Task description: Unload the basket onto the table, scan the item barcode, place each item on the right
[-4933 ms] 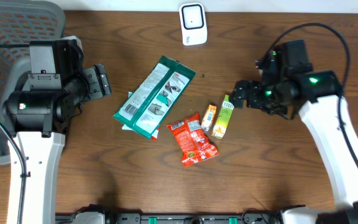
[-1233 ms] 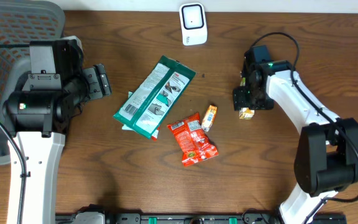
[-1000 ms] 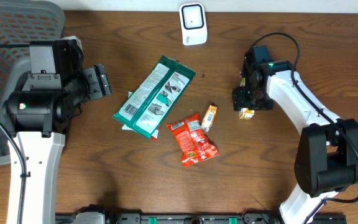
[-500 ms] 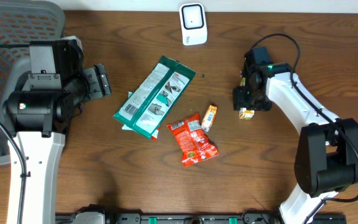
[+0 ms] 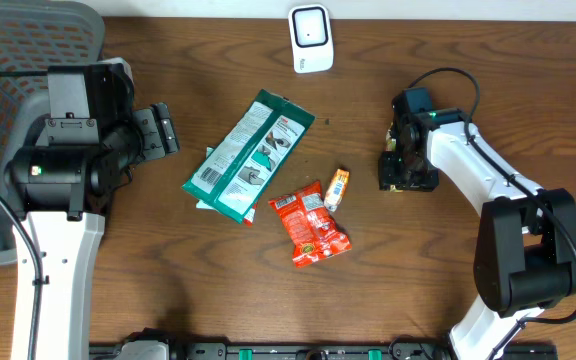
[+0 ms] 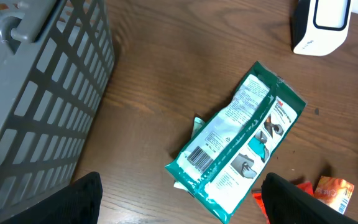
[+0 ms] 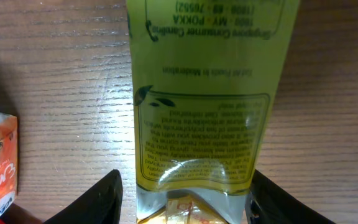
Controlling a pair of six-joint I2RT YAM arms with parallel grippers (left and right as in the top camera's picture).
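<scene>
Yellow-green pouch [image 7: 197,124] lies flat on the tabletop [image 5: 418,290], right of the orange packet [image 5: 337,188], your right hand [image 7: 185,180] straddling its edges, part-open and gripping nothing, bare wood right and near; left hand [image 6: 185,193] gapes empty.

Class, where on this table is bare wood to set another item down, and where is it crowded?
Free: the strip between the red packet and the front edge; also the back stretch right of the white scanner. Crowded: the centre, from the green package to the right gripper over the yellow pouch.
</scene>
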